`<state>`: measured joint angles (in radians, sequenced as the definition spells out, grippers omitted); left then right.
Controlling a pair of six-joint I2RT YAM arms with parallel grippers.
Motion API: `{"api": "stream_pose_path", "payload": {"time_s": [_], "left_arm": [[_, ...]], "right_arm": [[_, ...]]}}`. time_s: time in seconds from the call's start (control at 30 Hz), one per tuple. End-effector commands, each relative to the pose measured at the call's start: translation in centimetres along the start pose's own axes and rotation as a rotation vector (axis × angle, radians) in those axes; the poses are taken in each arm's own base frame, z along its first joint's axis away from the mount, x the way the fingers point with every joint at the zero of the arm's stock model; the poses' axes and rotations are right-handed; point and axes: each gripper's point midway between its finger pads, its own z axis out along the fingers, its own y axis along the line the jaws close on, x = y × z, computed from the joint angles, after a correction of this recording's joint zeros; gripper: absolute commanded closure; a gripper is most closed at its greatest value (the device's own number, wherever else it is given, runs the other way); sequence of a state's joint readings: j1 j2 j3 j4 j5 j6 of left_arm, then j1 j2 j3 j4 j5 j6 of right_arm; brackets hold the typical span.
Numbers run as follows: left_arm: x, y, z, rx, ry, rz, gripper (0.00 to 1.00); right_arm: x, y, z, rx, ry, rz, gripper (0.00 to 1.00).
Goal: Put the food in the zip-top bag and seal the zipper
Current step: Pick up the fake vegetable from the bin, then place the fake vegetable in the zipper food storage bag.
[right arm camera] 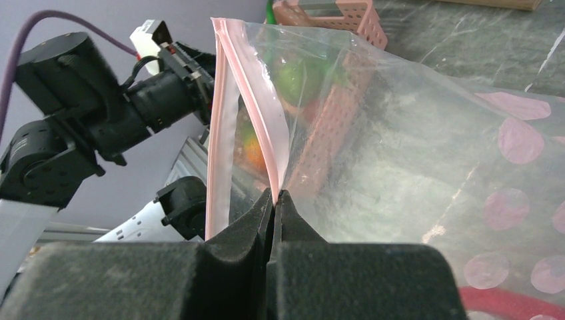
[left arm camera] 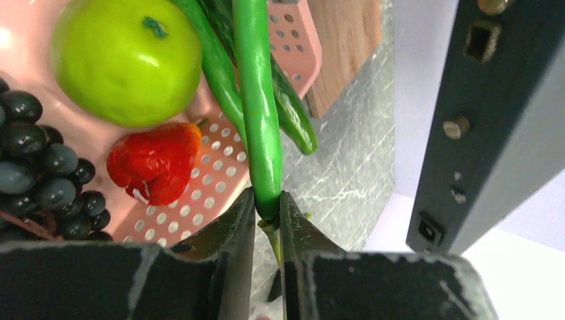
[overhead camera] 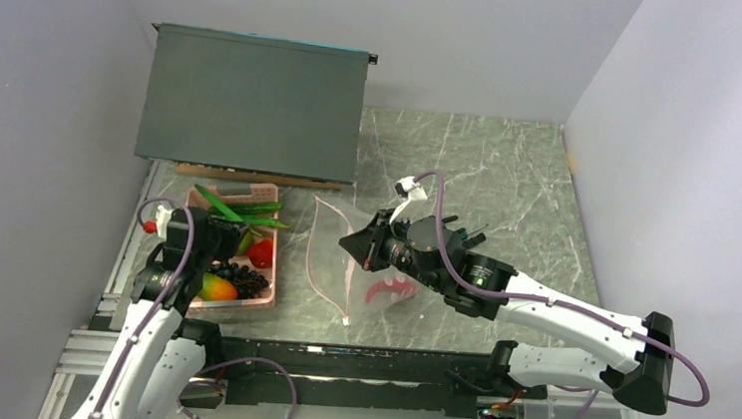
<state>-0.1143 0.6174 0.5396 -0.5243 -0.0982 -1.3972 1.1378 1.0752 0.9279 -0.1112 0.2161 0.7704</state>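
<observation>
Left wrist view: the left gripper (left arm camera: 268,204) has its two black fingers drawn in narrow on the lower tip of a long glossy green toy pod (left arm camera: 256,100), pinching it from both sides. The pod runs up across the rim of the pink perforated plastic basket (left arm camera: 223,193), beside other green pods (left arm camera: 293,113). In the basket lie a round green toy apple (left arm camera: 126,60), a wrinkled red toy chili (left arm camera: 154,163) and a dark toy grape bunch (left arm camera: 40,173). From the top external camera a green-orange toy mango (overhead camera: 219,288) shows at the basket's near end. The basket sits at the left of the grey marbled table (overhead camera: 509,180), before a dark grey metal box (overhead camera: 255,110). The right gripper (right arm camera: 276,197) is pressed fully together on the clear floppy zip-top bag (right arm camera: 400,133), nipping it at the pale pink zipper strip (right arm camera: 256,113). The mouth edge stands upright and faces the basket. The rest of the bag trails on the table between the two arms, and a curved red piece of food shows inside it.
</observation>
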Motion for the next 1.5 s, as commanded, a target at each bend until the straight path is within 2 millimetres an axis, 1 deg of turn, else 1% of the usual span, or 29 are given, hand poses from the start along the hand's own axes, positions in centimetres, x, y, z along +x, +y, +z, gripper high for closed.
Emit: {"api": "stream_pose_path", "payload": {"time_s": [0.0,0.13,0.17,0.23,0.27,0.3,0.4,0.53,0.6,0.67,0.7,0.77,0.83,0.87,0.93,1.03,1.1,1.23,1.37,1.43,1.47], "left_arm": [[0.7,-0.8,-3.2,0.06,0.059,0.09,0.9],[1.1,-0.9,-6.7,0.104,0.093,0.16,0.92],[0.9,-1.0,-7.8,0.114,0.089,0.172,0.92],[0.6,-0.2,-9.8,0.107,0.073,0.189,0.94],[0.5,0.3,-11.0,0.104,0.071,0.185,0.97],[-0.2,1.1,-12.0,0.088,0.033,0.174,1.0],[-1.8,3.1,-15.1,0.085,-0.068,0.096,1.0],[-3.9,4.3,-19.0,0.184,-0.195,-0.019,1.0],[-4.4,4.7,-20.7,0.208,-0.225,-0.054,1.0],[-5.0,4.2,-22.1,0.249,-0.254,-0.013,1.0],[-5.2,3.3,-22.9,0.286,-0.266,0.039,1.0],[-5.3,0.8,-24.5,0.383,-0.273,0.216,1.0],[-4.6,-1.6,-25.8,0.452,-0.246,0.399,1.0],[-4.1,-2.6,-25.9,0.451,-0.208,0.465,1.0],[-2.6,-3.9,-26.3,0.465,-0.111,0.635,1.0],[-0.1,-4.3,-25.6,0.446,0.072,0.843,1.0],[1.5,-4.2,-24.8,0.452,0.199,0.934,1.0],[4.4,-3.9,-23.0,0.499,0.406,1.024,1.0],[7.1,-4.3,-21.8,0.592,0.587,1.022,1.0],[7.8,-4.5,-21.6,0.625,0.64,1.016,1.0],[7.9,-4.7,-21.4,0.63,0.643,1.019,1.0]], "right_arm": [[-1.2,0.8,0.1,-0.023,-0.038,0.017,1.0],[-1.2,0.8,0.2,-0.017,-0.034,0.014,1.0],[-1.2,0.8,0.3,-0.014,-0.034,0.012,1.0],[-1.3,0.7,0.2,-0.005,-0.037,0.006,1.0],[-1.4,0.6,0.2,0.001,-0.04,0.002,1.0],[-1.5,0.5,0.2,0.007,-0.043,-0.001,1.0],[-1.9,0.3,0.1,0.02,-0.053,-0.007,1.0],[-1.9,0.3,0.2,0.03,-0.05,-0.01,1.0],[-2.0,0.3,0.3,0.036,-0.046,-0.012,1.0],[-2.0,0.3,0.3,0.039,-0.045,-0.017,1.0],[-2.1,0.3,0.3,0.042,-0.044,-0.018,1.0],[-2.2,0.3,0.2,0.05,-0.042,-0.025,1.0],[-2.3,0.2,0.3,0.059,-0.042,-0.038,1.0],[-2.4,0.2,0.3,0.065,-0.045,-0.045,1.0],[-2.6,-0.1,0.4,0.085,-0.049,-0.059,1.0],[-3.1,-0.6,0.6,0.118,-0.067,-0.083,1.0],[-3.6,-0.9,0.8,0.143,-0.085,-0.097,1.0],[-4.9,-1.8,1.0,0.231,-0.123,-0.121,1.0],[-6.1,-2.4,1.0,0.285,-0.156,-0.164,1.0],[-6.5,-2.5,1.0,0.296,-0.172,-0.177,1.0],[-6.7,-2.5,1.0,0.302,-0.179,-0.184,1.0]]}}
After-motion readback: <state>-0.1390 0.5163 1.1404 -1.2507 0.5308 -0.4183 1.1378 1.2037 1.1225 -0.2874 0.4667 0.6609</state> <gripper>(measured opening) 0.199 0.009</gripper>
